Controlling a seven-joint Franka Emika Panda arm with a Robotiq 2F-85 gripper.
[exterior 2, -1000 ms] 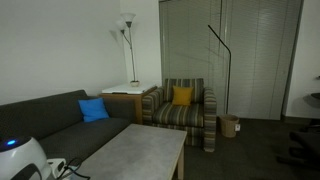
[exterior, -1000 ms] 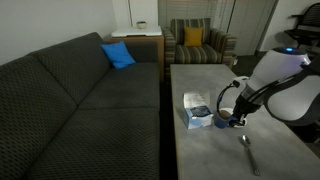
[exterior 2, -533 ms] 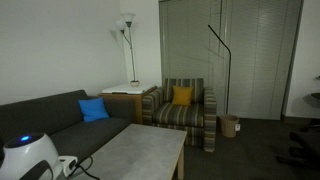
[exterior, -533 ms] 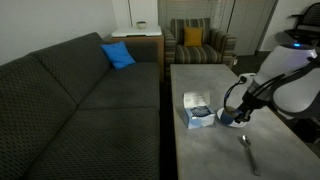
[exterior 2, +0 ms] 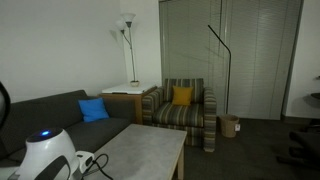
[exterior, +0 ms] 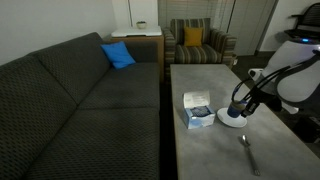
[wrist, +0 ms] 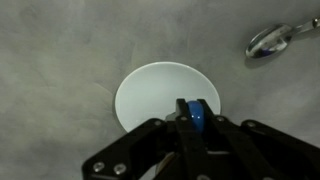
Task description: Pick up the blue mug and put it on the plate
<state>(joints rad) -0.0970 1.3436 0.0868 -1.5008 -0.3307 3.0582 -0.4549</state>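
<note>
In the wrist view my gripper is shut on the blue mug, which shows as a rounded blue shape between the two dark fingers. The white round plate lies on the grey table directly under the mug. I cannot tell whether the mug touches the plate. In an exterior view the gripper hangs over the plate near the table's right side, and the mug shows left of the fingers there.
A white-and-blue box lies just beside the plate. A metal spoon lies on the table nearer its front. A dark sofa runs along one side of the table. The robot's arm fills a lower corner.
The arm has moved away from the box and towards the table's right side, carrying the mug. The plate, already partly in view before, now shows more fully.
</note>
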